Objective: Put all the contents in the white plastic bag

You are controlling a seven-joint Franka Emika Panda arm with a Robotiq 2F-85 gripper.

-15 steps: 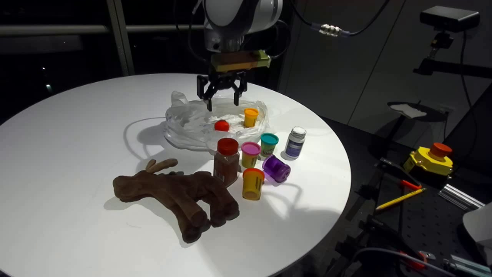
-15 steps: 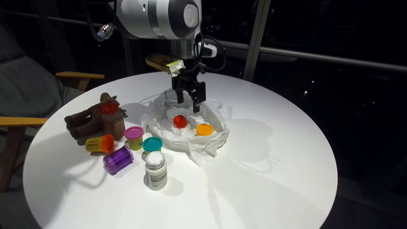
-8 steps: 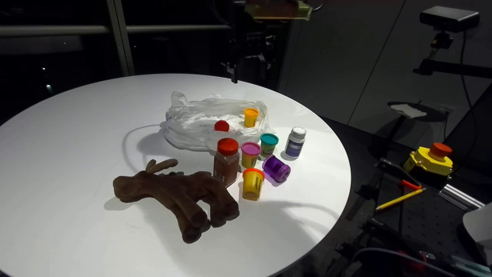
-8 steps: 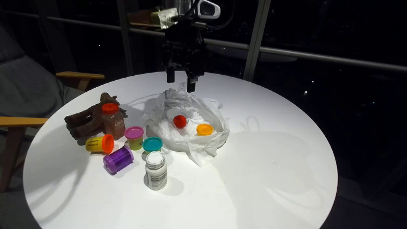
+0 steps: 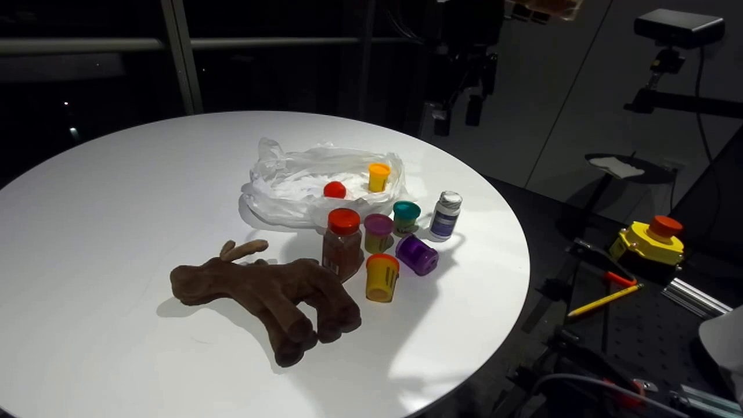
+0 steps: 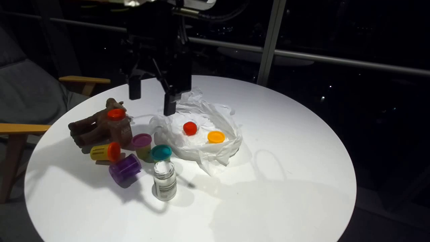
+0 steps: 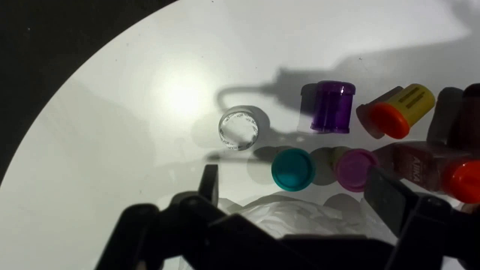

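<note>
Since the earlier frame the pincer [image 6: 152, 96] shifts from over the white plastic bag [image 6: 188, 153] toward the teal tub [image 7: 293, 169] and pink tub [image 7: 353, 168]; it is released and carries nothing. Around these, the white bottle [image 7: 239, 130], purple container [image 7: 333, 107], yellow tub [image 5: 381, 281], red-lidded jar [image 5: 342, 249] and brown toy [image 5: 264, 287] are out on the desk [image 5: 145, 174], so seven things seem left. Two look done: the red round thing [image 6: 190, 128] and orange tub [image 6: 216, 137] sit inside the white plastic bag
</note>
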